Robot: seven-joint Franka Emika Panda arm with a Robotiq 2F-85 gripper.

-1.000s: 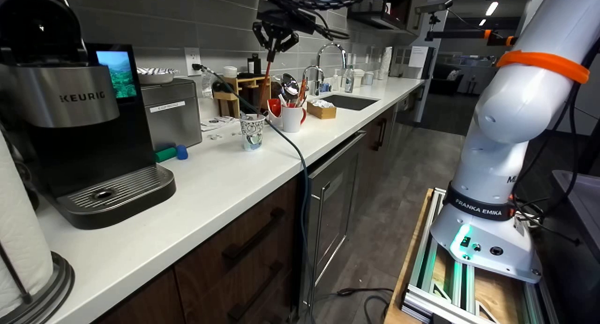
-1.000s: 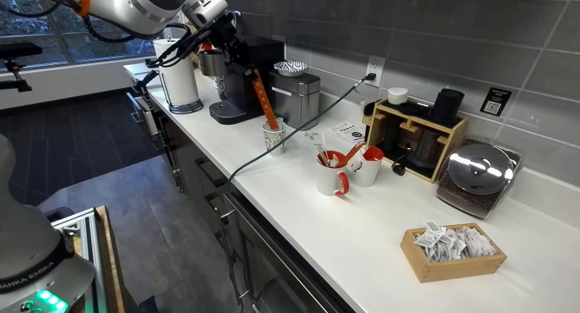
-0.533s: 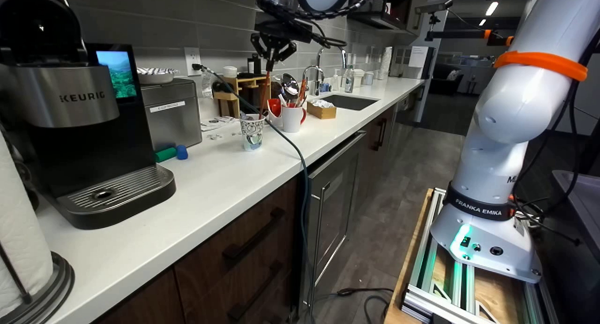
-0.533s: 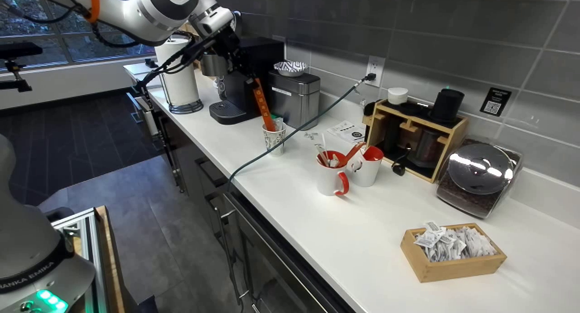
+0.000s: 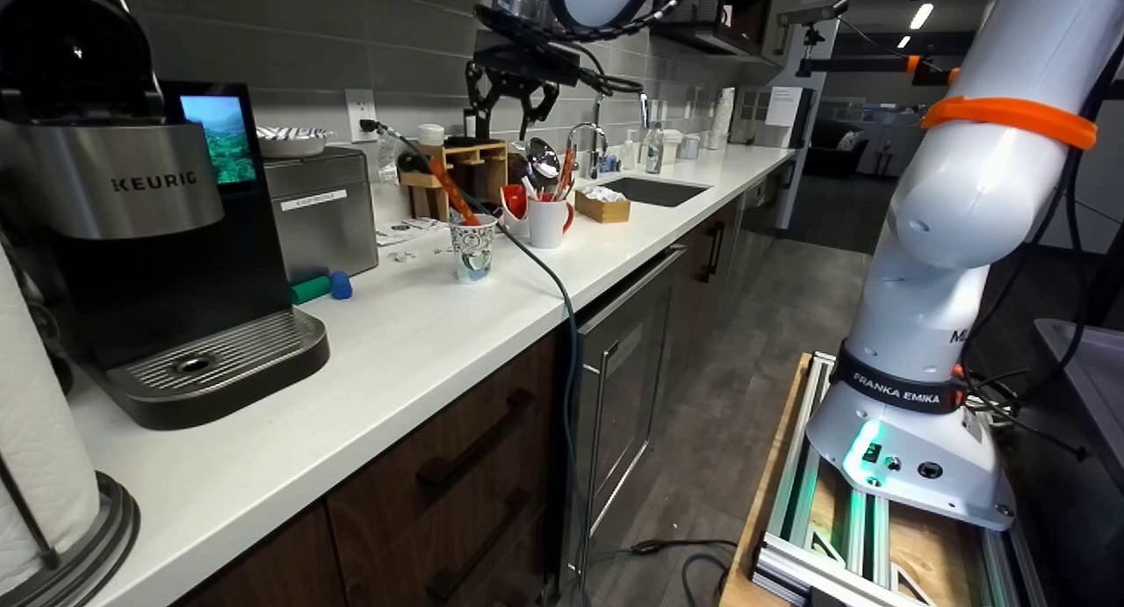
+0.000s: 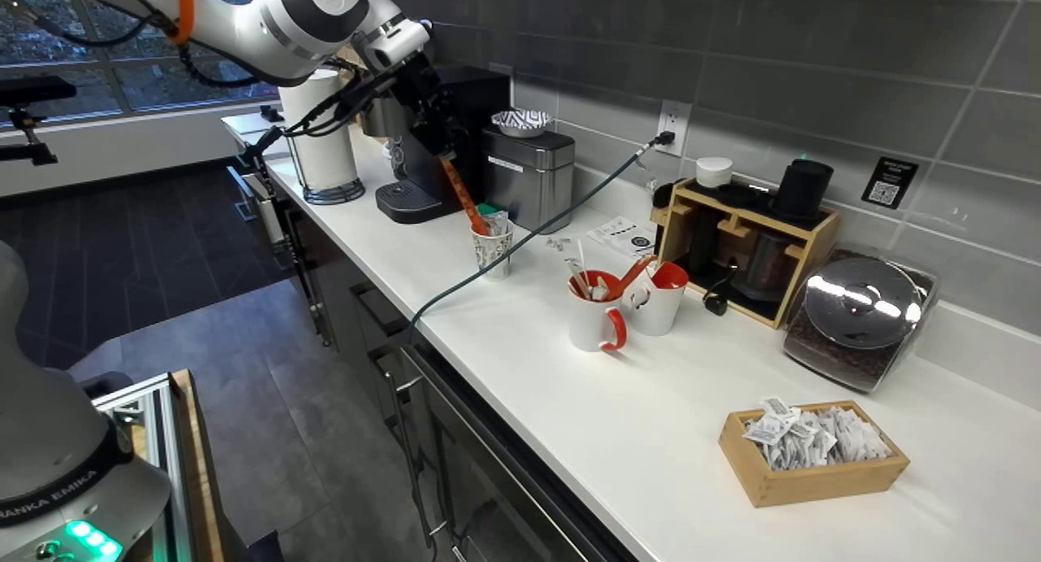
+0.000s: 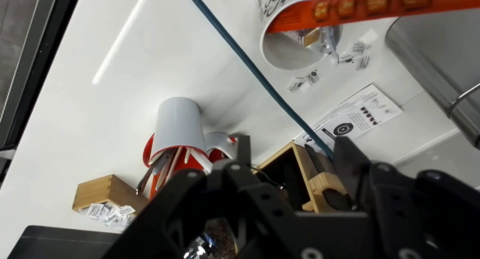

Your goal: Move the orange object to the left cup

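Orange stick [image 5: 451, 191] slants up from the patterned cup [image 5: 474, 256], below and apart from your spread, unloaded claw [image 7: 294, 148]; probably retreat upward.

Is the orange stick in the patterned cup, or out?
In. The wrist view shows the lower end of the orange stick inside the cup, the rest leaning out; the open tool is apart from it.

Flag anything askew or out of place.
Small packets or scraps lie loose on the counter by the patterned cup, like litter. A power cord stretches across the counter and over its front edge, possibly a snag hazard.
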